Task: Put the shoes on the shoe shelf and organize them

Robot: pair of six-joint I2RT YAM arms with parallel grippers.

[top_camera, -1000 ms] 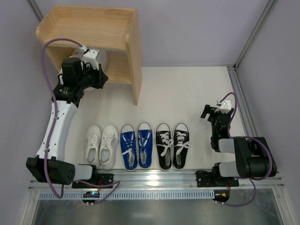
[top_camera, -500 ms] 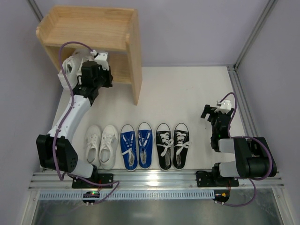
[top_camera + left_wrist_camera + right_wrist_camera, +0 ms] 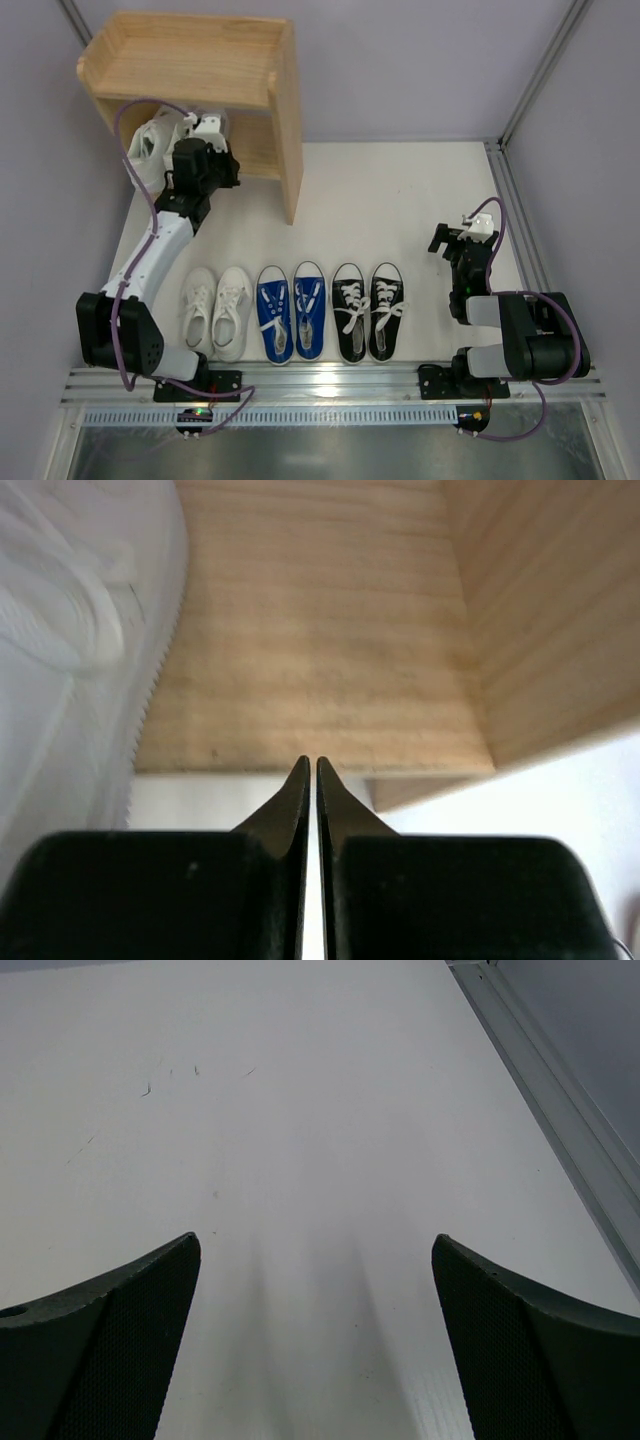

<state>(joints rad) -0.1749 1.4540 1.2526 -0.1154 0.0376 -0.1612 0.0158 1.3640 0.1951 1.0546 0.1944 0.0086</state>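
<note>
Three pairs are sitting in a row on the table [image 3: 400,190] just beyond the arm bases, toes pointing away: a white pair [image 3: 216,312] on the left, a blue pair [image 3: 290,311] in the middle, a black pair [image 3: 368,311] on the right; nothing is touching them. Farther out on the right, the right gripper [image 3: 315,1245] is hovering over bare table with its fingers spread wide, holding nothing. Farther again on the left, the left gripper [image 3: 311,763] is reaching to the front edge of the shelf [image 3: 190,60]; its fingers are pressed together with nothing between them. One white shoe [image 3: 60,630] is resting at the left end of the lower tier [image 3: 310,630], just beside that gripper and apart from it; whether its mate is lying behind it I cannot tell. By my reading, a shelving step is finishing and the left arm is free; the next move is calling for it to draw back to the row, open its fingers and take a shoe, most likely from the white pair nearest it.
</note>
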